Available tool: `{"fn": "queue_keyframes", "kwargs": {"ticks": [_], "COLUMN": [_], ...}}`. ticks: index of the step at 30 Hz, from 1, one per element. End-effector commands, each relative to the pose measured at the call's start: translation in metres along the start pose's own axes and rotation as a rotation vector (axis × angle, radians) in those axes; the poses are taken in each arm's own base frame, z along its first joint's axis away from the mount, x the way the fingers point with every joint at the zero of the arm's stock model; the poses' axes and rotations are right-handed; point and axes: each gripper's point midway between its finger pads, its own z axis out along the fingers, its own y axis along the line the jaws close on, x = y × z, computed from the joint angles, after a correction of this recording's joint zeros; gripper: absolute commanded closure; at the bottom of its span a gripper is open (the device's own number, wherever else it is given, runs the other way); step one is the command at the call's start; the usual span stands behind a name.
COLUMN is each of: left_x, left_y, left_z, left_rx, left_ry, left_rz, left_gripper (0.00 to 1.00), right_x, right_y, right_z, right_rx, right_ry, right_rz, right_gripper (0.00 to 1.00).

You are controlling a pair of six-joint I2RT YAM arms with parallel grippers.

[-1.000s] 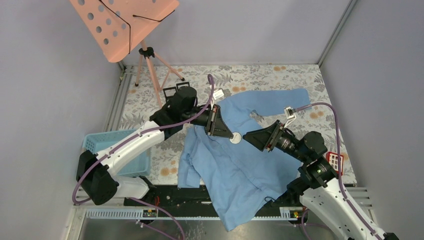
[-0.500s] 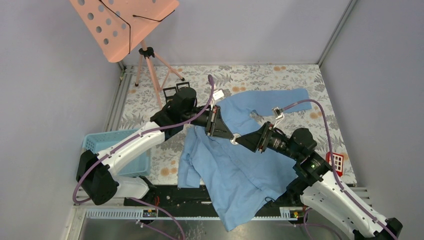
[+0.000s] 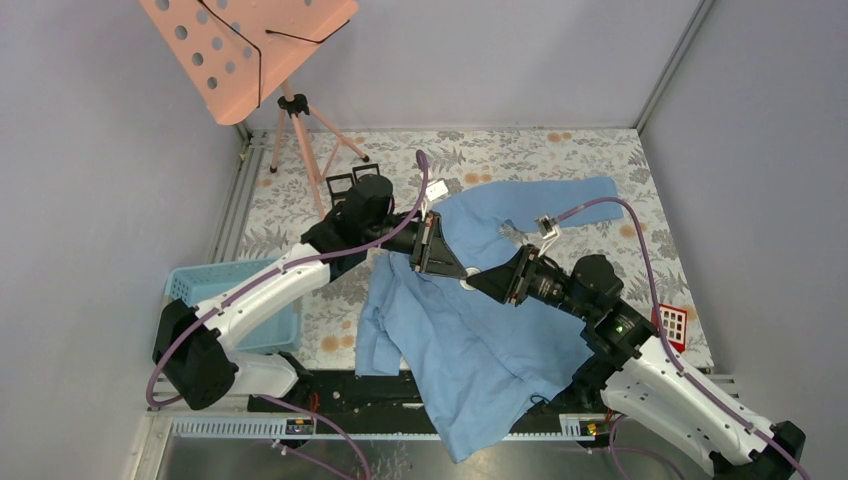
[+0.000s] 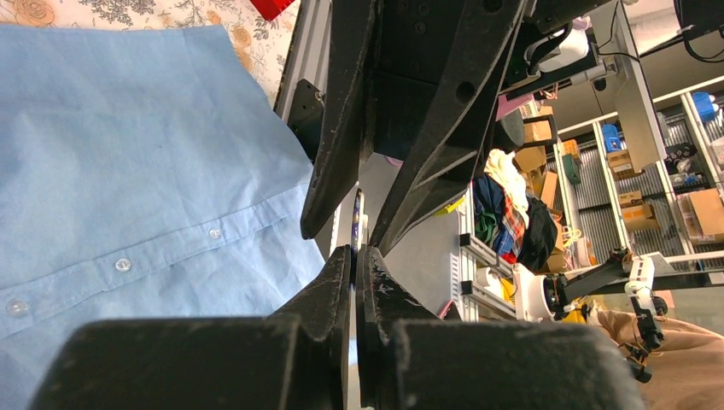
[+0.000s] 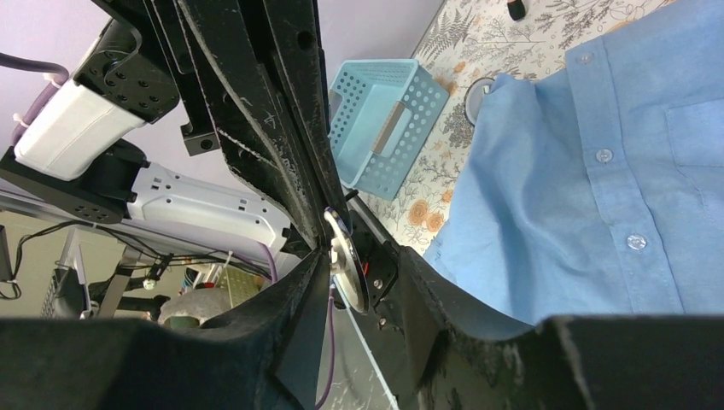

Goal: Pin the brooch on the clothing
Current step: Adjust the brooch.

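Note:
The clothing (image 3: 480, 340), a light blue button-up shirt, lies spread over the floral table. Above its chest, my left gripper (image 3: 460, 272) is shut on the brooch (image 3: 467, 284), a thin round silver disc. In the left wrist view the brooch (image 4: 358, 224) shows edge-on at my left gripper (image 4: 357, 249). My right gripper (image 3: 480, 282) meets it tip to tip. In the right wrist view the brooch (image 5: 346, 256) stands between the fingers of my right gripper (image 5: 363, 269). One finger is at the disc's back; a gap remains on the other side. The shirt's placket and pocket (image 5: 598, 171) lie below.
A light blue plastic basket (image 3: 215, 283) sits at the left, near the left arm's base. A pink music stand (image 3: 245, 40) on a tripod stands at the back left. A small red item (image 3: 672, 322) lies at the right edge of the table.
My right gripper has moved left to the left gripper's tips, and its jaws have narrowed around the brooch. The left gripper and the brooch have stayed in place.

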Motion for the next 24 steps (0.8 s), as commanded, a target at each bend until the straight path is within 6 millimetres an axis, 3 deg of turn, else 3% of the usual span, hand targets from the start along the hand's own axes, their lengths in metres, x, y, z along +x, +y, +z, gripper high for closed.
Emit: {"fn": "queue_keyframes", "kwargs": {"ticks": [1, 16, 24], "left_x": [-0.0065, -0.0064, -0.0061], "left_y": [-0.0072, -0.0085, -0.0075], "left_z": [0.0001, -0.0002, 0.0003], "left_rx": [0.040, 0.045, 0.045], "left_ry": [-0.016, -0.017, -0.015], "left_rz": [0.052, 0.056, 0.052], "left_gripper": [1.00, 1.00, 1.00], "right_x": [-0.0155, -0.0114, -0.0087], "right_y": [0.0165, 0.0093, 0.0111], "right_z": [0.0017, 0.0014, 0.0014], "right_rx": [-0.031, 0.003, -0.006], "right_ry": [-0.048, -0.047, -0.033], "right_rz": [-0.057, -0.075, -0.080], "right_gripper": [0.59, 0.82, 0.82]}}
